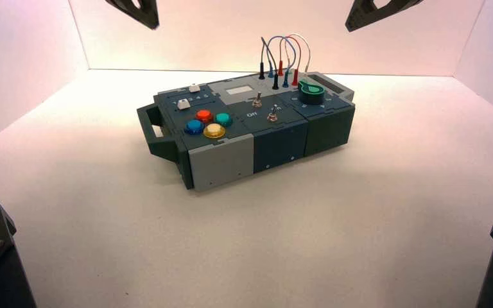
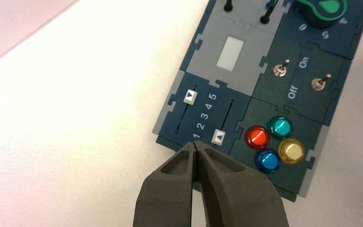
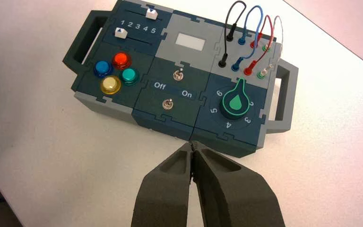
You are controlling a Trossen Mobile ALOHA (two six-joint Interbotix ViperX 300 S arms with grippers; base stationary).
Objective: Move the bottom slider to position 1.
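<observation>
Here, the box (image 1: 280,138) sits (slightly askew) on a pale tabletop (image 1: 263,237).

"What lies on the white table (image 1: 250,244)?"

"A dark blue-grey and light grey plastic box (image 1: 221,160), set at an angle, its left end nearer. A small white squarish slider knob (image 1: 183,104) sits near left, its twin white knob (image 1: 194,88) beyond."

"And elsewhere?"

"Round red (image 1: 204,115), green (image 1: 223,119), blue (image 1: 194,126) and yellow (image 1: 214,131) plastic buttons cluster near left; two metal toggle switches (image 1: 272,114) stand mid-box; a round green knob (image 1: 311,93) and looping coloured wires (image 1: 294,43) occupy the right."

"The robot?"

"Black left gripper (image 1: 153,24) and right gripper (image 1: 350,27) hang far left and far right, apart from the box."
</observation>
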